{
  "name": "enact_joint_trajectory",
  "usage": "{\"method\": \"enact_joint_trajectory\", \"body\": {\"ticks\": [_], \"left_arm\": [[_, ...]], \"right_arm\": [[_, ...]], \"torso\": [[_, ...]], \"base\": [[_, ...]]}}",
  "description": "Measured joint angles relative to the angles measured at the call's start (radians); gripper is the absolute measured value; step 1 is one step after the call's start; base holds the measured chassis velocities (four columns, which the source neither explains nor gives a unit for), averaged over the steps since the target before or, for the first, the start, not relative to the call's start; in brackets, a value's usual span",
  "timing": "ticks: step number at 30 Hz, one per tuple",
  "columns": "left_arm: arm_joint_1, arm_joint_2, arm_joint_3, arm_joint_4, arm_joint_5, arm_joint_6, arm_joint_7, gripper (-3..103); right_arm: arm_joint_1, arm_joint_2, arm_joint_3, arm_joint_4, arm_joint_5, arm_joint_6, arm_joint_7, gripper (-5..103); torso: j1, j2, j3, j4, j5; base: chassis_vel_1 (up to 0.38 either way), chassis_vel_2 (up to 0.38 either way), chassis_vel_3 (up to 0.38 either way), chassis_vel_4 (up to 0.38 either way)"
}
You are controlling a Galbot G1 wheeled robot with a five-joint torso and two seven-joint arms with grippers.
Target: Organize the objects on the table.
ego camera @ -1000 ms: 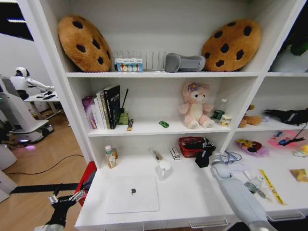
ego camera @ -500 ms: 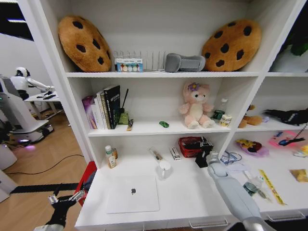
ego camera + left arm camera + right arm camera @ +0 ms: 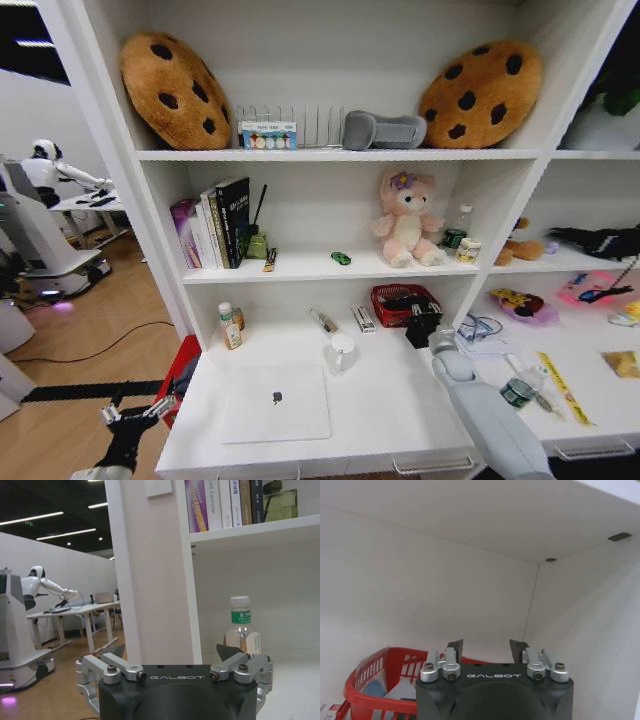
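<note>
Broadly, the tidying looks barely begun: the table, a long white desk under the shelving, carries most of its small clutter, and neither gripper holds anything. Biggest of the task's things, the silver laptop lies closed and flat near the desk's front left edge, well apart from both arms. Behind it, against the back wall, stands a small clear bottle with a green label, which the left wrist view shows upright just beyond the left gripper's spread fingers. A red basket sits at the back of the desk's middle bay; it holds some dark items and a pale packet, though I cannot tell what they are. The right gripper hangs just in front of that basket, its fingers apart with nothing between them, the basket's rim showing below them in the right wrist view. The left gripper is parked low off the desk's left corner, also open and empty. Pens and other bits lie scattered on the right part of the desk, and the tiny green toy car rests on the shelf above, beside a pink plush toy, so my judgement is that nearly all sorting remains
</note>
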State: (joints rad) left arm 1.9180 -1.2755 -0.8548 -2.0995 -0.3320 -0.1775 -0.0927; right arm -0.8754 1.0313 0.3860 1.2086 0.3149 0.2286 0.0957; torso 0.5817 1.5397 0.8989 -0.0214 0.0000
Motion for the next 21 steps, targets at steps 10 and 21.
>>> {"method": "enact_joint_trajectory", "body": {"ticks": [10, 21], "left_arm": [[0.0, 0.0, 0.0, 0.0, 0.0, 0.0, 0.0, 100], [0.0, 0.0, 0.0, 0.0, 0.0, 0.0, 0.0, 100]], "right_arm": [[-0.107, -0.027, 0.052, 0.164, 0.041, -0.029, 0.006, 88], [-0.527, -0.028, 0.224, 0.571, 0.059, -0.034, -0.049, 100]], "torso": [[0.0, 0.0, 0.0, 0.0, -0.0001], [0.0, 0.0, 0.0, 0.0001, -0.0002]], "base": [[0.0, 0.0, 0.0, 0.0], [0.0, 0.0, 0.0, 0.0]]}}
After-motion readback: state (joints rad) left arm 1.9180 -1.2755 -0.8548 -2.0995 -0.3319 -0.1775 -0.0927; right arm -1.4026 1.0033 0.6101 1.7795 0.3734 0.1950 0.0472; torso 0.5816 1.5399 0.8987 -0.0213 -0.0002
